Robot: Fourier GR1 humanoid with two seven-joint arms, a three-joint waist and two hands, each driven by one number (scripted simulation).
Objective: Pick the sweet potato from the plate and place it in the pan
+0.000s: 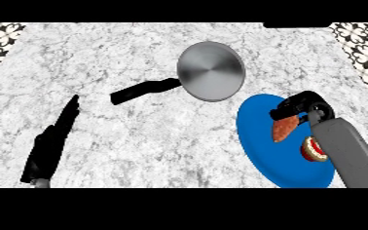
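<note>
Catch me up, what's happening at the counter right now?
The right hand is over the blue plate, its fingers curled at the top end of the sweet potato, which still lies on the plate. A small round red and pale item sits beside it on the plate. The pan sits up and to the left of the plate with nothing in it, its black handle pointing left. The left hand rests open at the far left.

A kitchen: a grey-and-white marbled stone counter (144, 141) fills the view, with patterned black-and-white tiles (10, 33) showing at its far corners. A steel pan (211, 71) with a black handle sits beside a blue plate (259, 141) carrying food, cookware and tableware typical of a cooking space
</note>
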